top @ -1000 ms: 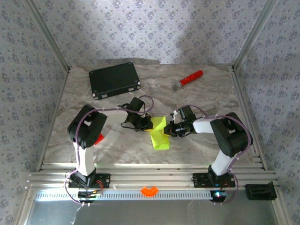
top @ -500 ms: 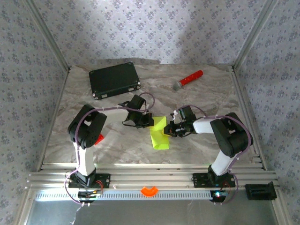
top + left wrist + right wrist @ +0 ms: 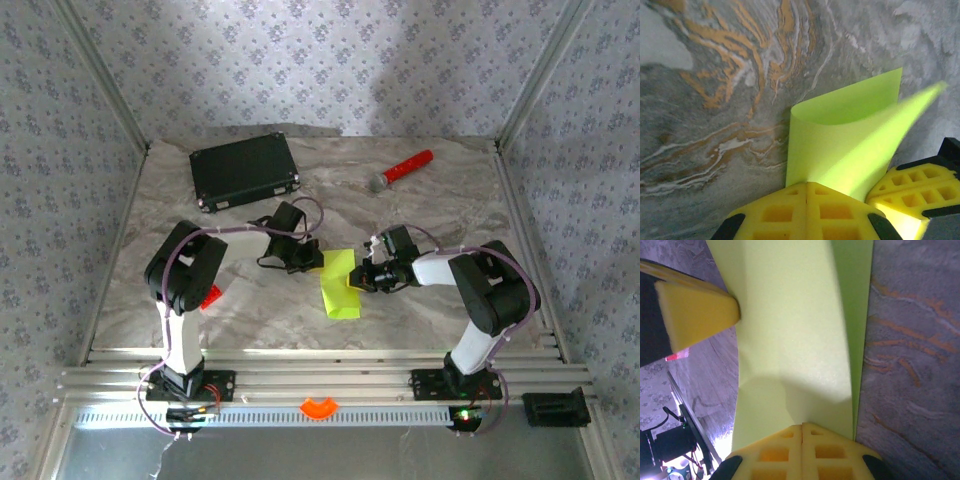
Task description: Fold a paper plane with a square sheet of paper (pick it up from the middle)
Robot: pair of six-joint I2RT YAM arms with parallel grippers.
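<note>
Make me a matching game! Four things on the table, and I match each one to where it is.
Things:
1. paper
2. case
3. microphone
4. red block

Places:
A. far left
B. far right
C. middle
D. near left

Pairs: 1-C, 2-A, 3-B, 4-D

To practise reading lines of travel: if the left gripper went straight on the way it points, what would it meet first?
The left gripper would push into the curled sheet of paper at its fingertips, then probably the marble tabletop; depth is unclear.
</note>
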